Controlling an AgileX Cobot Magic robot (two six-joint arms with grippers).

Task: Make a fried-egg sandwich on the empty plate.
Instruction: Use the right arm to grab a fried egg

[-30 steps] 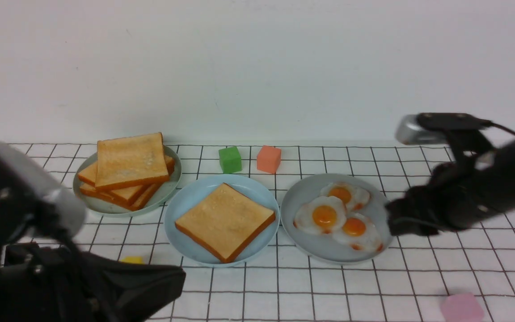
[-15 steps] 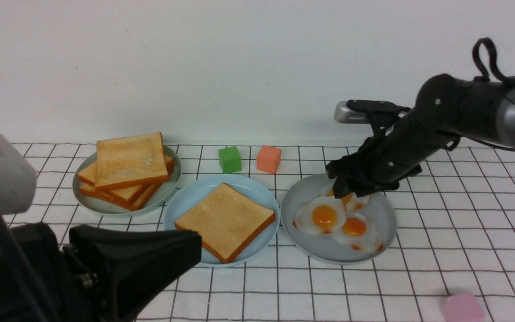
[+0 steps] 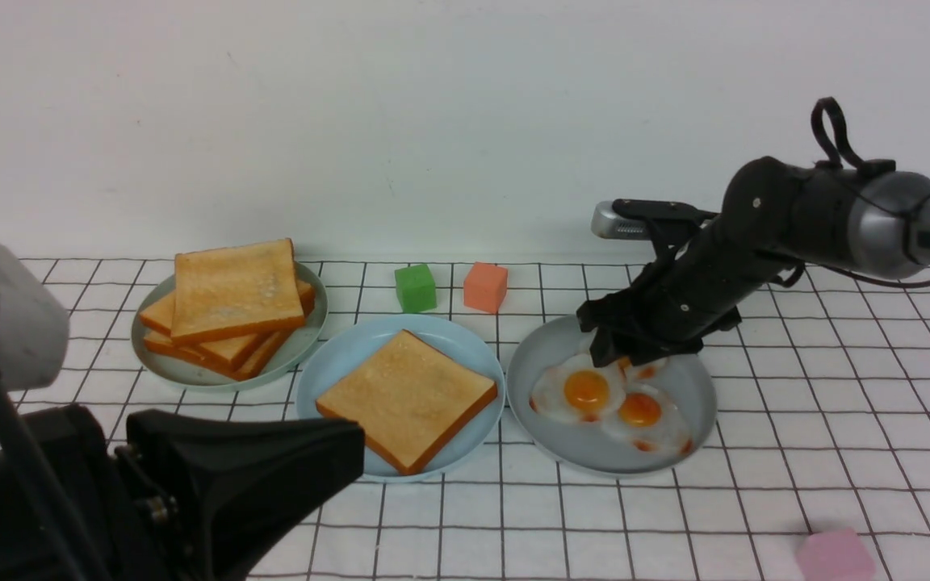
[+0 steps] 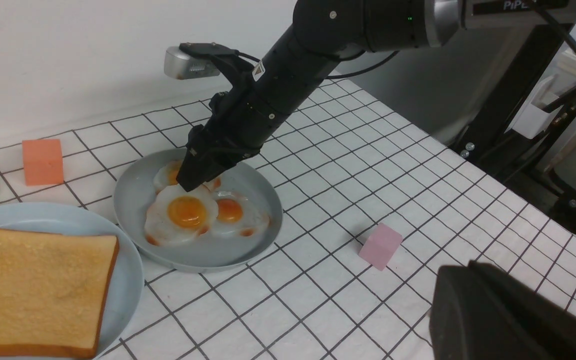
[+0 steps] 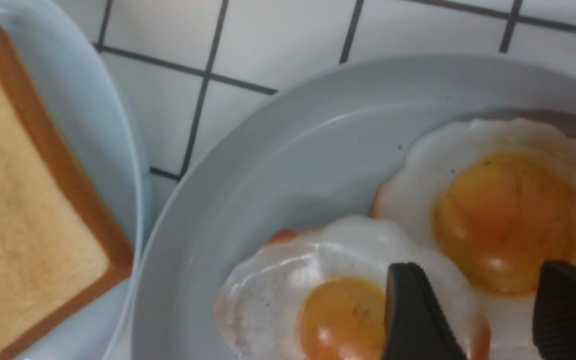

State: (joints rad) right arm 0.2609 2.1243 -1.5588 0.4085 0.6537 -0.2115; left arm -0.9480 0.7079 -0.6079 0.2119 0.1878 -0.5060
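The sky-blue plate [image 3: 328, 363] sits at the middle with one toast slice [image 3: 406, 400] on it. The toast pile [image 3: 227, 303] lies on the pale grey-green plate [image 3: 303, 339] at the left. Three fried eggs lie on the grey plate [image 3: 691, 403]; the front two [image 3: 586, 390] [image 3: 643, 411] show fully. My right gripper [image 3: 622, 355] is open, low over the far egg. In the right wrist view its fingertips [image 5: 413, 310] straddle the seam between two eggs [image 5: 505, 220]. My left gripper [image 3: 344, 452] is held high at the front left with no gap showing [image 4: 468, 300], empty.
A green cube [image 3: 416, 287] and an orange cube [image 3: 486, 286] stand behind the blue plate near the wall. A pink cube [image 3: 834, 555] lies at the front right. The left arm's bulk fills the front left corner.
My right arm has swung in from the right of the grey plate to over its far egg and come down lower. My left arm rose at first and is still now.
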